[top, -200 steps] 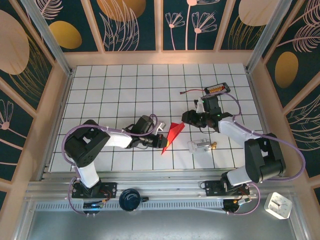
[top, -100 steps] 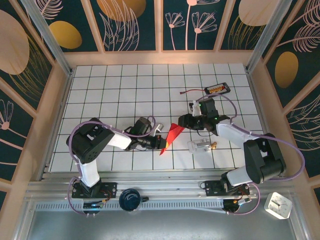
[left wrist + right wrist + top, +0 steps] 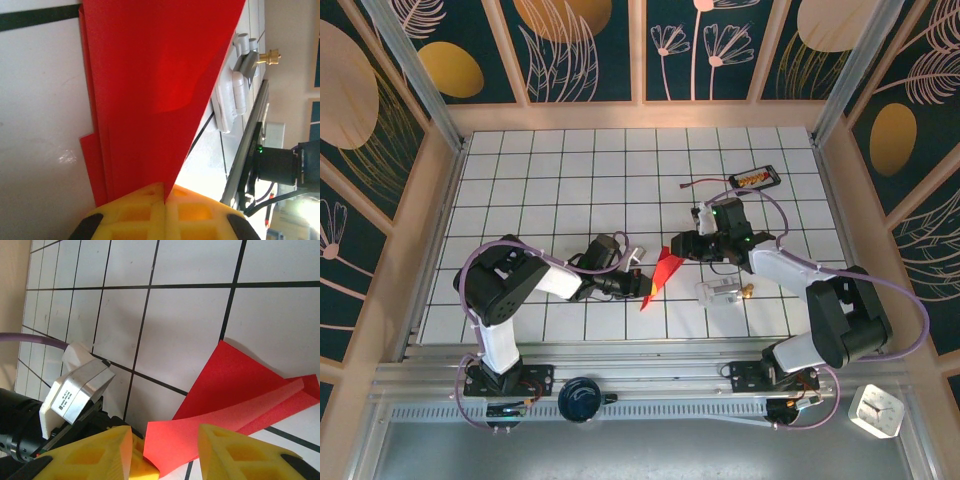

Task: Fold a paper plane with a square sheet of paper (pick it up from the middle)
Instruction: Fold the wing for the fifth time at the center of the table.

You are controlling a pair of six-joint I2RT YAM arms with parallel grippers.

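The red sheet of paper (image 3: 663, 271), folded into a narrow pointed plane shape, lies on the white grid near the front middle. My left gripper (image 3: 639, 285) is shut on its lower part. In the left wrist view its yellow pads (image 3: 150, 212) press together on a raised red layer (image 3: 160, 75). My right gripper (image 3: 678, 247) is at the paper's upper end and is open. In the right wrist view a lifted red flap (image 3: 210, 435) lies between its yellow fingers (image 3: 222, 452), which stand apart from it.
A clear plastic piece (image 3: 720, 290) with a brass knob (image 3: 748, 291) lies just right of the paper, also the clear piece (image 3: 235, 95) in the left wrist view. A small black tray (image 3: 755, 178) with a cable sits at the back right. Wooden walls (image 3: 438, 200) bound the table.
My right gripper has moved left and down, onto the paper's upper end. The left gripper stays shut on the paper, which has shifted slightly.
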